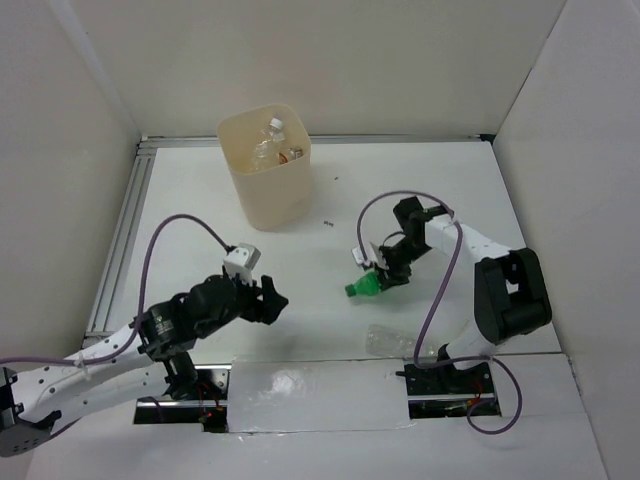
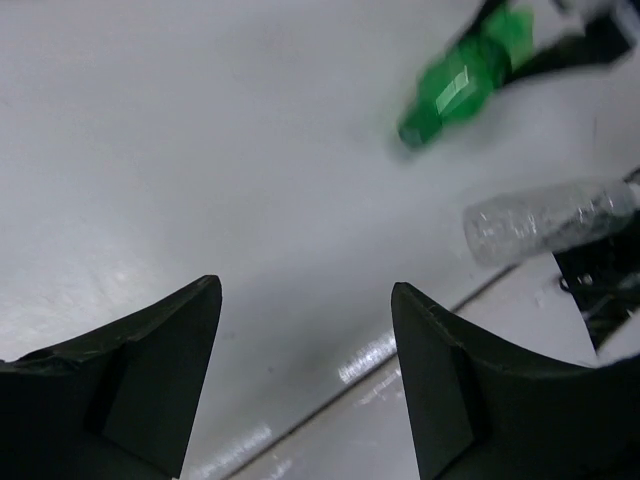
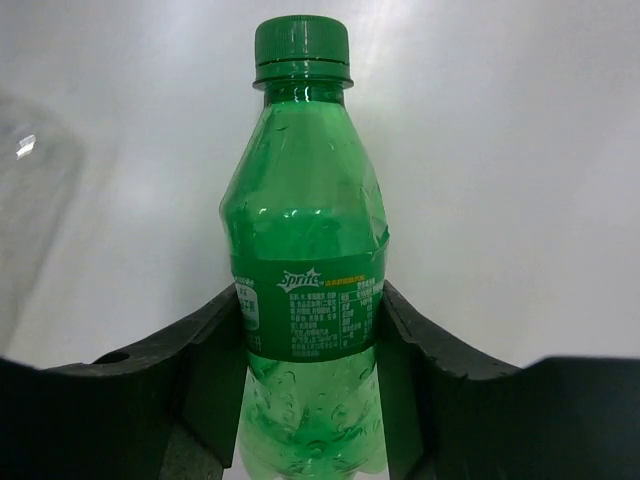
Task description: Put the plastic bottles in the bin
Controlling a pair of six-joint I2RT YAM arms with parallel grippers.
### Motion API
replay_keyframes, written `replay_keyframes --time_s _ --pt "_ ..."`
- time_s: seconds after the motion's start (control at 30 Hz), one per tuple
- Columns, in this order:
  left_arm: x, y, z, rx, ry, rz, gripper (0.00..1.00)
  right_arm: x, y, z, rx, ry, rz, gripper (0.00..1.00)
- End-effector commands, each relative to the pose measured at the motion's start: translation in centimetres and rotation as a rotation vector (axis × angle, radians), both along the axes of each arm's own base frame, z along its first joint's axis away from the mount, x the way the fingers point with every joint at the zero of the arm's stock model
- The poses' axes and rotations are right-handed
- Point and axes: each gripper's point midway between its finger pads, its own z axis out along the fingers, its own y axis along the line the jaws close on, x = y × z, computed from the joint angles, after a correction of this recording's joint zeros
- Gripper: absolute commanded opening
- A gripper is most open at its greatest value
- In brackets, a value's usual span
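Note:
My right gripper (image 1: 385,275) is shut on the green bottle (image 1: 366,286), holding it by the label just above the table's middle; in the right wrist view the green bottle (image 3: 305,300) sits between both fingers, cap pointing away. A colourless bottle (image 1: 388,342) lies on the table near the right arm's base; it also shows in the left wrist view (image 2: 545,220), below the green bottle (image 2: 460,85). The cream bin (image 1: 266,170) stands at the back, left of centre, with several colourless bottles inside. My left gripper (image 1: 272,300) is open and empty, well above the table at front left.
White walls close in the table on the left, back and right. A metal rail (image 1: 118,240) runs along the left edge. Cables loop from both arms. Two open slots (image 1: 445,390) sit in the front strip by the arm bases.

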Motion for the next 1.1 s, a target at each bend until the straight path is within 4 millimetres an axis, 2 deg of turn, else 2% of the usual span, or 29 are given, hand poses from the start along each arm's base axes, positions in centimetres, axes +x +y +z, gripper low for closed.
replay_keyframes --time_s 0.0,0.03,0.07,0.1,0.13,0.17,0.2,0.23,0.27,0.3,0.37,0.4,0.43,0.47,0.53,0.57,0.6,0.63,0.67,0.7,0.73,0.77,0.83,0.87,0.9,0.93,0.97,1.03,1.07 --pt "-2.8 -2.6 -0.2 -0.119 0.048 -0.079 0.81 7.3 3.7 11.3 0.201 -0.127 -0.178 0.24" --pt "-3.4 -2.9 -1.1 -0.121 0.069 -0.086 0.81 8.8 4.4 13.4 0.236 -0.134 -0.214 0.24" --pt "-4.4 -3.6 -2.4 -0.097 0.092 -0.118 0.81 11.9 5.7 18.7 0.325 -0.199 -0.276 0.24" --pt "-4.4 -3.7 -2.9 -0.081 0.100 -0.117 0.82 13.3 6.1 22.0 0.366 -0.293 -0.264 0.24" --pt "-5.1 -4.1 -3.4 -0.070 0.115 -0.130 0.82 14.0 7.8 23.5 0.405 -0.253 -0.307 0.24" --pt "-5.2 -4.7 -3.6 -0.073 0.114 -0.143 0.82 15.5 8.9 26.2 0.464 -0.305 -0.320 0.24" --pt "-5.5 -5.1 -4.4 -0.049 0.125 -0.153 0.82 16.3 10.0 30.3 0.531 -0.372 -0.313 0.26" --pt "-5.8 -5.5 -4.6 -0.048 0.136 -0.162 0.82 17.1 11.7 30.5 0.555 -0.327 -0.355 0.26" --pt "-5.7 -5.8 -4.5 -0.057 0.132 -0.163 0.83 18.1 12.8 33.9 0.627 -0.399 -0.349 0.26" --pt "-5.9 -6.1 -5.2 -0.042 0.139 -0.171 0.83 18.6 14.7 33.5 0.645 -0.356 -0.368 0.26" --pt "-5.9 -6.5 -5.0 -0.052 0.132 -0.186 0.83 19.4 17.3 35.1 0.706 -0.388 -0.355 0.26" --pt "-5.8 -6.8 -5.0 -0.049 0.120 -0.193 0.83 19.5 18.4 36.8 0.744 -0.420 -0.343 0.26" --pt "-6.1 -6.9 -5.0 -0.042 0.113 -0.209 0.85 20.4 19.6 36.3 0.756 -0.407 -0.376 0.26" --pt "-6.0 -7.1 -4.9 -0.039 0.114 -0.209 0.85 20.3 21.5 37.6 0.817 -0.443 -0.352 0.27" --pt "-6.3 -7.2 -5.3 -0.022 0.114 -0.223 0.86 20.5 23.3 38.3 0.854 -0.471 -0.343 0.27" --pt "-6.2 -7.4 -5.1 -0.016 0.106 -0.229 0.87 21.0 25.2 36.7 0.848 -0.445 -0.338 0.30" --pt "-6.2 -7.4 -5.1 -0.016 0.106 -0.229 0.87 21.4 25.4 38.1 0.876 -0.472 -0.330 0.31" --pt "-6.4 -7.7 -4.6 -0.026 0.102 -0.240 0.87 21.4 26.4 37.7 0.878 -0.447 -0.329 0.34" --pt "-6.3 -7.9 -4.0 -0.034 0.086 -0.247 0.89 22.7 27.4 35.2 0.855 -0.392 -0.352 0.37" --pt "-6.4 -8.0 -4.4 -0.017 0.085 -0.262 0.90 22.9 27.6 35.8 0.867 -0.392 -0.355 0.56" --pt "-6.6 -8.3 -3.7 -0.023 0.071 -0.279 0.90 23.5 27.7 35.3 0.857 -0.391 -0.368 0.69" --pt "-6.4 -8.8 -2.9 -0.019 0.040 -0.296 0.94 23.9 28.0 34.5 0.851 -0.373 -0.377 0.83" --pt "-6.6 -9.6 -2.4 -0.001 0.015 -0.338 0.96 24.5 27.3 34.5 0.853 -0.354 -0.407 0.91" --pt "-6.3 -10.4 -1.3 0.001 -0.040 -0.374 0.96 24.4 26.0 36.5 0.885 -0.365 -0.427 0.93" --pt "-6.1 -10.7 -0.9 0.009 -0.067 -0.388 0.96 24.4 25.2 37.6 0.896 -0.382 -0.433 0.95" --pt "-6.1 -11.1 -0.6 0.017 -0.091 -0.412 0.96 24.4 24.2 37.9 0.890 -0.371 -0.454 0.98" --pt "-5.9 -11.6 -0.7 0.053 -0.125 -0.444 0.96 24.1 21.7 40.2 0.910 -0.391 -0.475 0.98" --pt "-5.7 -11.9 -0.9 0.077 -0.145 -0.458 0.96 23.7 18.6 39.2 0.850 -0.332 -0.506 0.98" --pt "-5.2 -12.0 -0.7 0.083 -0.155 -0.432 0.97 23.0 17.1 38.7 0.818 -0.316 -0.482 0.95"
